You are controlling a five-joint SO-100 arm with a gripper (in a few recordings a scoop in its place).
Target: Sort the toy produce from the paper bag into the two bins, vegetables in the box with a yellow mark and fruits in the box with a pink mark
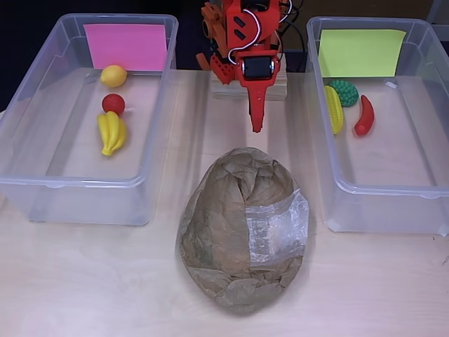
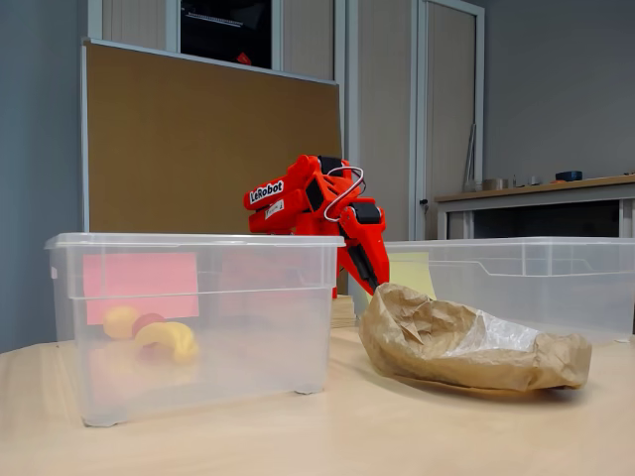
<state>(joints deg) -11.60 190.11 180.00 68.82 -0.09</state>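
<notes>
A crumpled brown paper bag point(image 1: 242, 228) lies on the table between the two clear bins, open and empty; it also shows in the fixed view point(image 2: 461, 342). The left bin with the pink mark point(image 1: 126, 45) holds a lemon point(image 1: 114, 75), a red ball-shaped fruit point(image 1: 113, 104) and a banana bunch point(image 1: 111, 133). The right bin with the yellow mark point(image 1: 360, 53) holds corn point(image 1: 334, 109), a green bumpy vegetable point(image 1: 344, 92) and a red chili point(image 1: 365, 116). My red gripper point(image 1: 257, 125) hangs shut and empty just behind the bag's mouth.
The arm's base sits on a wooden block point(image 1: 249, 86) at the table's back centre. Bare tabletop point(image 1: 91, 281) lies in front of both bins. A brown board point(image 2: 208, 149) stands behind the table.
</notes>
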